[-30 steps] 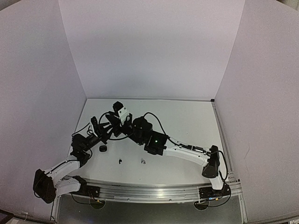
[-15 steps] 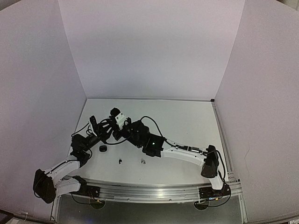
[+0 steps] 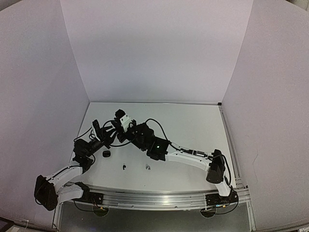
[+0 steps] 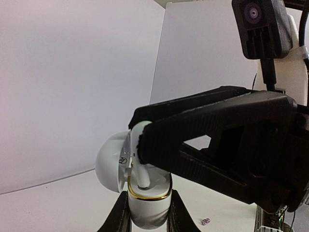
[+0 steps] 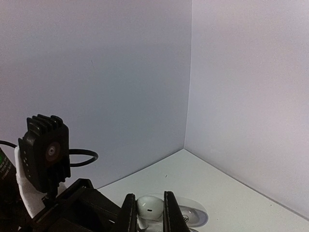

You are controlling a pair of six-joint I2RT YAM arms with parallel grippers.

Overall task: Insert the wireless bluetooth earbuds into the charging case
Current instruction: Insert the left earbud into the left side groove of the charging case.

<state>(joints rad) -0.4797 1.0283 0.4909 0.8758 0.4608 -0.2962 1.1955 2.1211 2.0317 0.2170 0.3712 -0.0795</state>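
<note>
Right gripper (image 5: 148, 202) pinches a white earbud (image 5: 149, 207) standing in the open charging case (image 4: 149, 205); left gripper (image 4: 147, 213) clamps the case body.

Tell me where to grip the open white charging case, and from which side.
Grip the white charging case by its lower body, below the gold rim, coming from the side, as the left claw does. It stands upright with its lid swung open sideways, so a low hold on the flanks probably keeps the mouth free for the white earbud in the right claw.
</note>
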